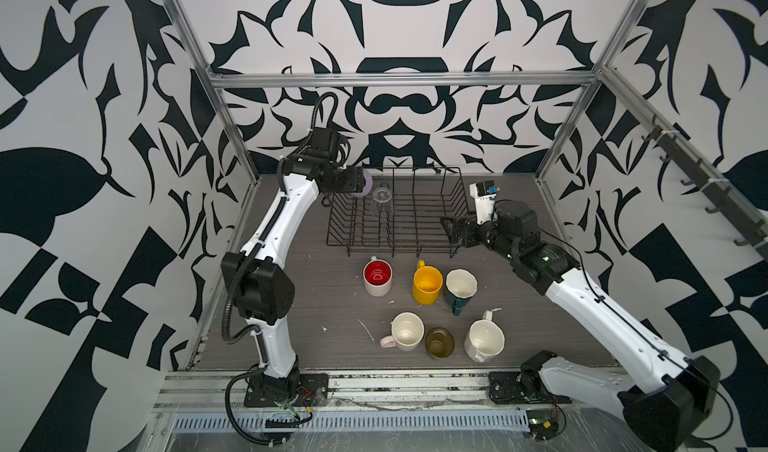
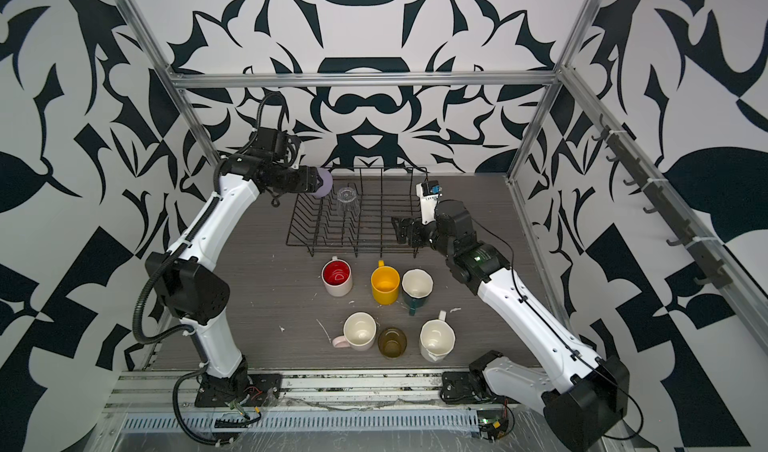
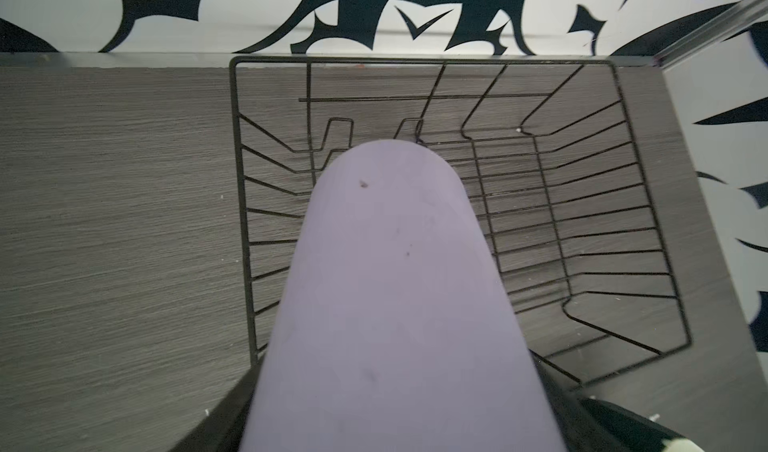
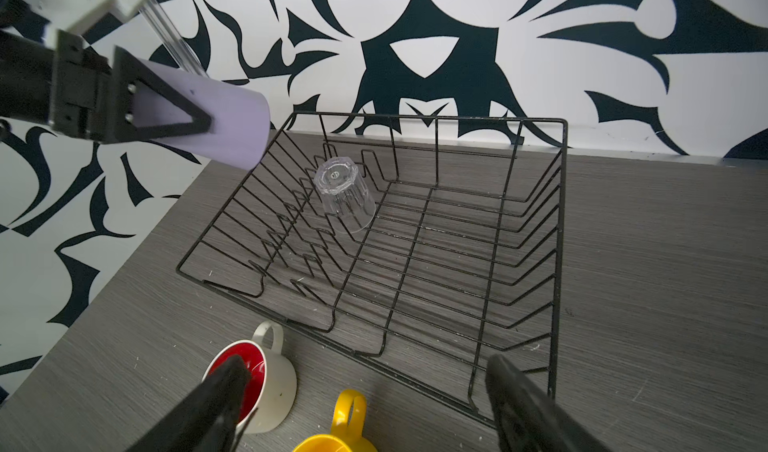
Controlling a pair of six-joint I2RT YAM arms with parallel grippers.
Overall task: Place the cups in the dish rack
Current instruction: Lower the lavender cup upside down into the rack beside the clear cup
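The black wire dish rack (image 1: 390, 245) (image 3: 415, 59) stands at the back of the table. A clear glass (image 1: 382, 204) (image 4: 345, 196) sits upside down inside it. My left gripper (image 1: 353, 181) is shut on the lilac tumbler (image 1: 366, 187) (image 3: 395, 304) (image 4: 232, 129), holding it on its side above the rack's far left corner. My right gripper (image 1: 451, 229) (image 4: 368, 364) hangs open and empty over the rack's front right corner. In front of the rack stand a red-lined mug (image 1: 377, 277), yellow mug (image 1: 427, 285), dark green mug (image 1: 460, 289), cream mug (image 1: 406, 331), olive glass (image 1: 439, 341) and white faceted mug (image 1: 484, 339).
Metal frame posts (image 1: 232, 138) rise at the table's back corners, and patterned walls close in three sides. A rail with both arm bases (image 1: 286, 387) runs along the front edge. The rack's upright dividers (image 4: 291, 229) fill its left half.
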